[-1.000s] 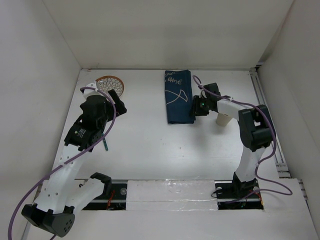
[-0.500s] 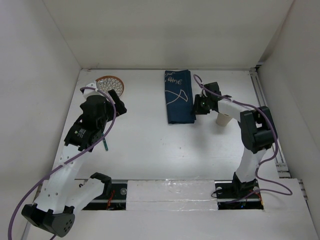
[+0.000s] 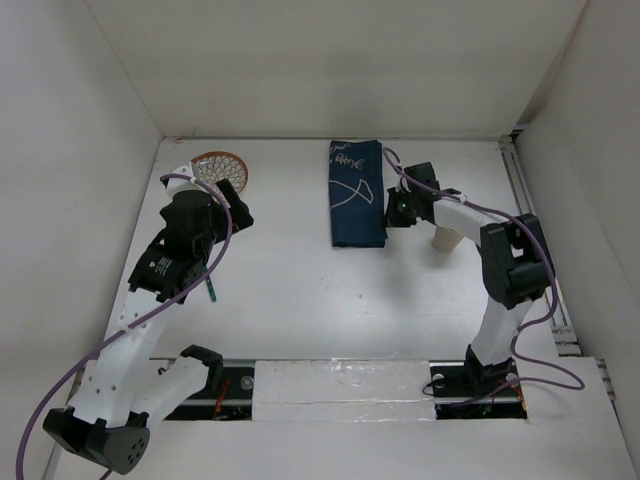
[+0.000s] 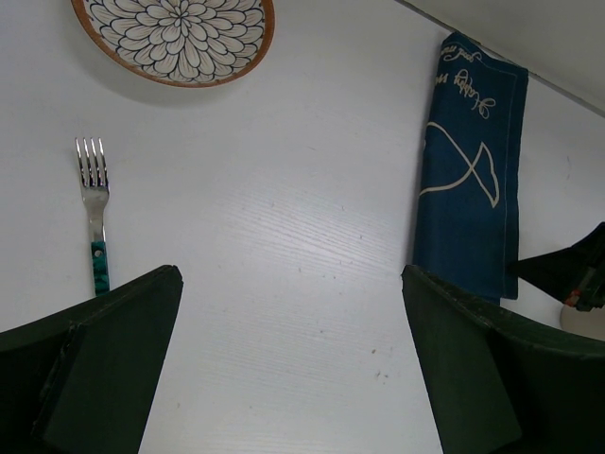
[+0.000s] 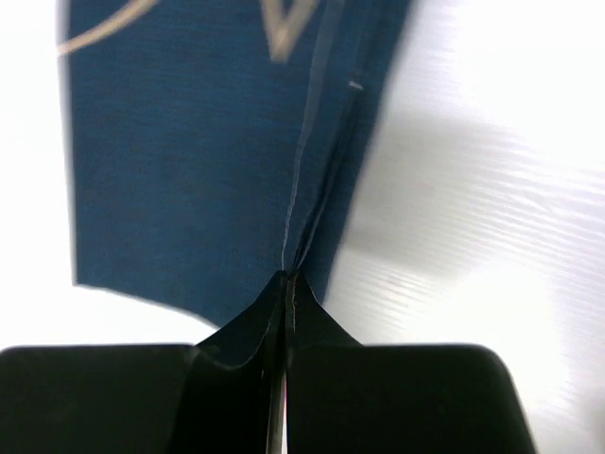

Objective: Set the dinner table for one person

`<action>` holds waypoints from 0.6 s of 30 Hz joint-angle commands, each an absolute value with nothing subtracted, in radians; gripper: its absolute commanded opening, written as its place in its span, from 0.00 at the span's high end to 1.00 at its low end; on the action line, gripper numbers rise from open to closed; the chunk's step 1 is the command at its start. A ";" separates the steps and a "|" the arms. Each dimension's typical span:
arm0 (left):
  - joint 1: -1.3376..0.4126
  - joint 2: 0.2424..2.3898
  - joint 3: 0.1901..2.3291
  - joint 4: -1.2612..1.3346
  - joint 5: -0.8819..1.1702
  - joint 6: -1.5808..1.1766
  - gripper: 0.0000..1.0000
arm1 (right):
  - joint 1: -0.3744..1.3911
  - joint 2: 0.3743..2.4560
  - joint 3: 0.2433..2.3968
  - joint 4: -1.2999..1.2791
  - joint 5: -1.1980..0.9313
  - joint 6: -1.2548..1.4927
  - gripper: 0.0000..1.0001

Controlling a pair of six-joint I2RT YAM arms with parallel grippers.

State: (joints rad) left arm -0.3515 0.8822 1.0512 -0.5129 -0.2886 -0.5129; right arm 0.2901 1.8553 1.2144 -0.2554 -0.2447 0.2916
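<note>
**Right arm took the mat by its edge while the left waited**

The right gripper (image 5: 285,284) had its fingers pressed together on the dark blue cloth mat (image 3: 357,193), clamped on the long edge at the mat's 3 o'clock side, close to the near corner. The wrist view showed several layers of cloth meeting at that pinch. The mat therefore looked folded lengthwise, and an edge grip of this kind seemed meant for dragging it or opening it out flat, not for lifting it whole.

Seen from above, the mat lay toward 12 o'clock on the dinner table (image 3: 300,300), the broad white surface under everything. It was probably too far back to serve as the place setting.

The left gripper (image 4: 291,284) hung above the table with its fingers wide apart and nothing between them. Its camera faced the patterned plate (image 4: 175,38) at roughly 10 o'clock on the table. The fork (image 4: 94,203) lay just nearer the arms, tines pointing toward the plate. That pose looked like waiting, since both items probably belonged on or beside the mat once it was laid.

A pale cup (image 3: 445,240) stood at about 2 o'clock, partly hidden under the right arm. A careless pull could brush it.
</note>
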 commanded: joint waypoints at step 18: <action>-0.350 0.867 1.054 -0.485 -0.350 -0.520 0.00 | 0.770 2.379 2.299 -0.552 -0.362 0.221 0.44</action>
State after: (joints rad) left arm -0.3515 0.8810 1.0512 -0.5125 -0.3237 -0.5144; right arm 0.7647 2.3318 2.2322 -0.4717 -0.2848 0.2371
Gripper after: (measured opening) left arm 0.997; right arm 0.510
